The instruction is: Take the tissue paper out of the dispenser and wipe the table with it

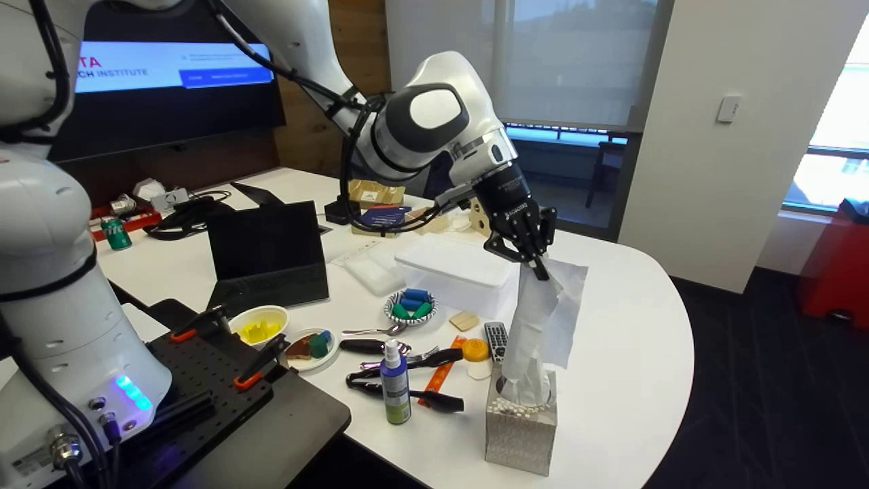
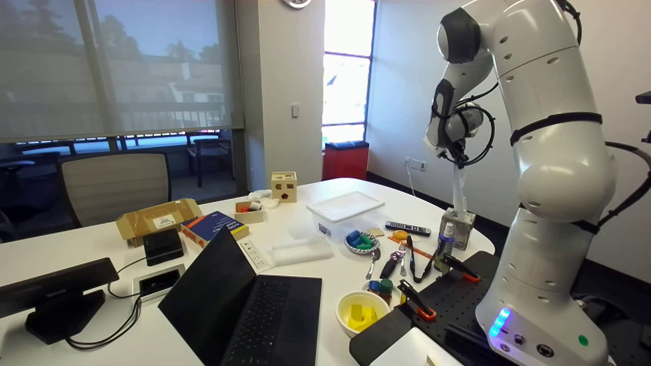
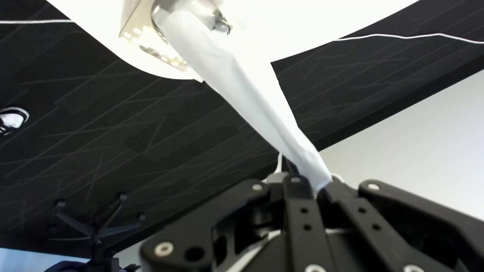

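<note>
The white tissue paper (image 1: 536, 319) hangs stretched between my gripper (image 1: 540, 267) and the grey dispenser (image 1: 520, 438). A loose flap of it hangs to one side. My gripper is shut on the paper's upper end, above the dispenser. The paper's lower end is at the top slot; whether it is still inside is hard to tell. The dispenser stands upright near the edge of the white table (image 1: 631, 346). In an exterior view the paper (image 2: 458, 190) also runs down to the dispenser (image 2: 462, 229). In the wrist view the twisted paper (image 3: 245, 90) runs from the fingertips (image 3: 312, 189) to the slot.
A spray bottle (image 1: 395, 387), black tongs (image 1: 407, 392), a remote (image 1: 496, 338) and an orange lid (image 1: 475, 350) lie or stand beside the dispenser. A flat white box (image 1: 461, 272) is behind them. A laptop (image 2: 274, 310) and bowl (image 2: 351, 325) are nearer the base.
</note>
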`<state>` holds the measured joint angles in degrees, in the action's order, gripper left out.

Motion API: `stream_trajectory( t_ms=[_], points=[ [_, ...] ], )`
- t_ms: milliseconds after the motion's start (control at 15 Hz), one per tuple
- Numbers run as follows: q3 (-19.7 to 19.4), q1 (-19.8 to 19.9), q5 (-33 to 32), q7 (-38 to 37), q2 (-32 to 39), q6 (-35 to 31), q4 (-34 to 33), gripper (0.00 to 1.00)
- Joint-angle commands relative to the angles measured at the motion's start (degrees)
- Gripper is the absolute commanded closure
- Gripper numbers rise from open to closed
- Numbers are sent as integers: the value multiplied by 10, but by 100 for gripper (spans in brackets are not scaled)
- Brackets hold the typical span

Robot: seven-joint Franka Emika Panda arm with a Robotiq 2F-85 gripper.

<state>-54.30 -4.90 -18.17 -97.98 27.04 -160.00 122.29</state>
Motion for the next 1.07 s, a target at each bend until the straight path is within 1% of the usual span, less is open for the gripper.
stream_trajectory(
  t_ms=[0, 200, 333, 400, 533, 667, 733, 867, 1000],
  points=[
    [-44, -49, -27, 16, -54, -14, 30, 100],
    [-69, -90, -53, 13, -99, -21, 47, 100],
    [-75, -125, -73, 2, -117, -47, 60, 100],
    [-72, -144, -84, -6, -120, -63, 68, 100],
    [-54, -176, -99, -7, -129, -91, 92, 100],
    [-26, -208, -105, -3, -128, -108, 117, 100],
    [-5, -219, -101, 1, -125, -115, 128, 100],
    [48, -237, -89, 9, -118, -121, 147, 100],
    [113, -245, -76, 17, -109, -124, 157, 100]
  ],
)
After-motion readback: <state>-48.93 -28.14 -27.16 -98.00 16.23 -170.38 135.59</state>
